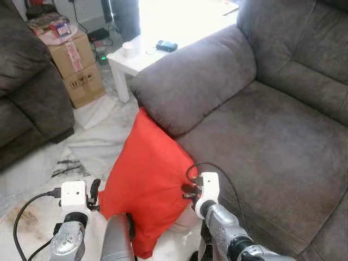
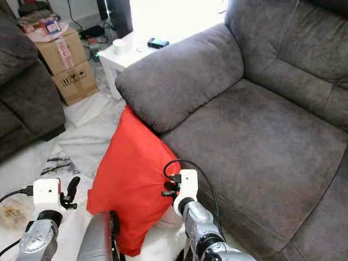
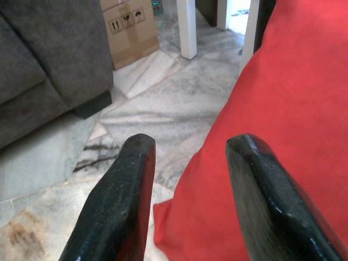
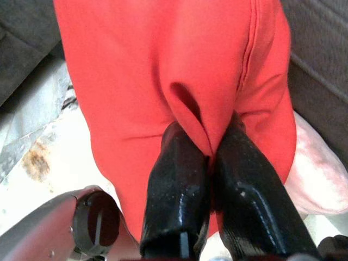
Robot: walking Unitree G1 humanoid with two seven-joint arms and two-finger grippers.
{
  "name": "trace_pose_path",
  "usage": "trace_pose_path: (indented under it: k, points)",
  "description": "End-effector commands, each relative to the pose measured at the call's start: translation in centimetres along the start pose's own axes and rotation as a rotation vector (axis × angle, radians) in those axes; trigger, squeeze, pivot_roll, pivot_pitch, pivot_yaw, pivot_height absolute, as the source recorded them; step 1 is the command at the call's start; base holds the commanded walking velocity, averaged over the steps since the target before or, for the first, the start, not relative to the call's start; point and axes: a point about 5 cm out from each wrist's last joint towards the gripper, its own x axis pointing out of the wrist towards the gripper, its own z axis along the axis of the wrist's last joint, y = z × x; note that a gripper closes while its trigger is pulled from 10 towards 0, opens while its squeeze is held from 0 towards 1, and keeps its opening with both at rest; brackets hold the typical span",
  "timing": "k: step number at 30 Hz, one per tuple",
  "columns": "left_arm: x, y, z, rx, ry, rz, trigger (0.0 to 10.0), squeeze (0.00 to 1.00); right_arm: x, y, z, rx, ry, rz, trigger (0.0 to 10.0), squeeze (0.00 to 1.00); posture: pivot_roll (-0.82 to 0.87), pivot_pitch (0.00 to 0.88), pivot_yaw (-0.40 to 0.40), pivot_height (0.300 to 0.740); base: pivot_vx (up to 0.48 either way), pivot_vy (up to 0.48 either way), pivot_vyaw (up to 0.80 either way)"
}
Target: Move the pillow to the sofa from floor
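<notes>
A red pillow point(image 1: 147, 179) stands on the marble floor and leans against the front of the grey sofa point(image 1: 272, 141), just below its armrest point(image 1: 196, 81). My right gripper point(image 4: 209, 147) is shut on a pinched fold of the red fabric on the pillow's sofa side. My left gripper point(image 3: 190, 147) is open at the pillow's left edge near the floor. One of its fingers point(image 3: 272, 201) lies over the red cloth, the other point(image 3: 122, 196) over bare floor.
The pillow's pale pink inner part sticks out of its red cover by the sofa base. A white side table point(image 1: 157, 38) holding a dark device point(image 1: 166, 46) stands behind the armrest. Stacked cardboard boxes point(image 1: 76, 60) and a second grey sofa point(image 1: 27, 92) stand at left.
</notes>
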Motion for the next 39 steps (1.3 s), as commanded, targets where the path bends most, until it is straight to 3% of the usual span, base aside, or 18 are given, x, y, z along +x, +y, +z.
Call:
trace_pose_path:
  k: [1,6,7,10,16,32,33,35,36,39]
  points:
    - [0.0,0.0,-0.4,0.016,0.008,-0.006,10.0,0.00,0.0,0.1,-0.4,-0.002,0.023,-0.009,0.0,0.00,0.19,0.007,-0.026,0.579,0.000,0.000,0.00]
    - [1.4,-0.3,0.0,0.011,0.000,-0.012,10.0,0.00,-0.1,-1.1,0.5,-0.011,0.000,-0.045,0.0,0.00,0.16,0.000,-0.009,0.579,0.000,0.000,0.00]
    - [1.6,-0.3,0.3,0.010,-0.009,-0.014,10.0,0.00,-0.2,-1.7,1.1,-0.020,-0.017,-0.056,10.0,0.00,0.16,0.000,-0.007,0.579,0.000,0.000,0.00]
    - [2.8,-0.5,0.9,0.004,-0.033,-0.017,10.0,0.00,-0.5,-3.7,3.8,-0.034,-0.112,-0.090,10.0,0.00,0.13,0.000,0.000,0.579,0.000,0.000,0.00]
    - [2.9,-0.8,1.3,-0.008,-0.060,-0.016,10.0,0.00,-2.0,-6.8,7.1,-0.073,-0.270,-0.095,10.0,0.00,0.11,0.000,0.005,0.579,0.000,0.000,0.00]
    - [2.4,-2.7,1.7,-0.016,-0.107,-0.102,10.0,0.00,-5.6,-11.3,7.6,-0.065,-0.425,-0.125,10.0,0.00,0.06,0.000,0.059,0.579,0.000,0.000,0.00]
    - [2.2,-2.8,1.8,-0.011,-0.113,-0.108,10.0,0.00,-5.6,-11.0,7.4,-0.067,-0.438,-0.120,10.0,0.00,0.07,0.000,0.057,0.579,0.000,0.000,0.00]
    - [2.0,-2.6,2.2,-0.016,-0.126,-0.102,10.0,0.00,-4.4,-8.8,7.2,-0.081,-0.454,-0.094,10.0,0.00,0.08,0.000,0.055,0.579,0.000,0.000,0.00]
    - [1.8,-2.6,2.5,-0.020,-0.141,-0.098,10.0,0.00,-3.0,-6.0,7.7,-0.099,-0.479,-0.062,10.0,0.00,0.09,0.000,0.049,0.579,0.000,0.000,0.00]
    - [1.6,-2.7,2.7,-0.022,-0.152,-0.097,10.0,0.00,-2.6,-4.7,8.2,-0.116,-0.500,-0.038,10.0,0.00,0.10,0.000,0.033,0.579,0.000,0.000,0.00]
